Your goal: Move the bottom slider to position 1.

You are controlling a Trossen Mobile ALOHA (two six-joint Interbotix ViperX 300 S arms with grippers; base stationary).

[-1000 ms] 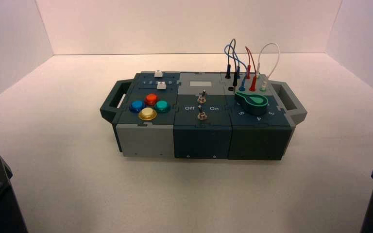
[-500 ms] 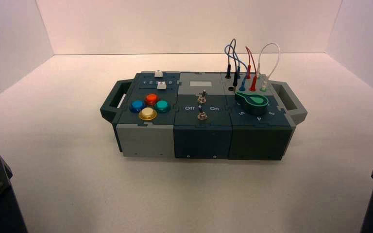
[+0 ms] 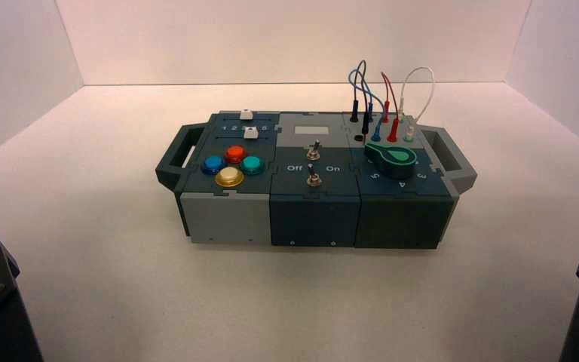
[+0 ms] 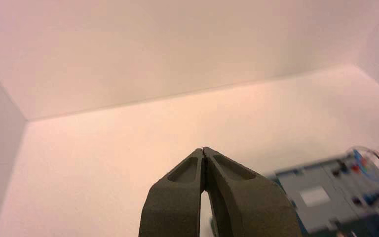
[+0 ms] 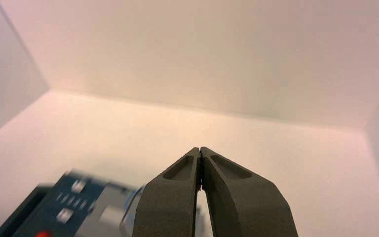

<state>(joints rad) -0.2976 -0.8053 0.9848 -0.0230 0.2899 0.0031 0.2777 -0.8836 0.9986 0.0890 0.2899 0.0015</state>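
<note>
Near box [image 3: 315, 219] — left gripper [image 4: 203, 150], right gripper [image 5: 200, 150] moving, fingertips together, both empty.

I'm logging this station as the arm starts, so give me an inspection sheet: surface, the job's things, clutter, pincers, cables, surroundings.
Surface: pale, smooth tabletop under the box; no spills seen.
Job's things: small white cube-shaped bottom slider and its dark teal track, box's far left part; position not readable.
Clutter: nothing seen.
Pincers: black left pincer and black right pincer, both shut, away from the box, moving near the robot's side.
Cables: thin blue, black, red and white wires looping above the box's far right part.
Surroundings: plain pale walls behind and on both sides.
</note>
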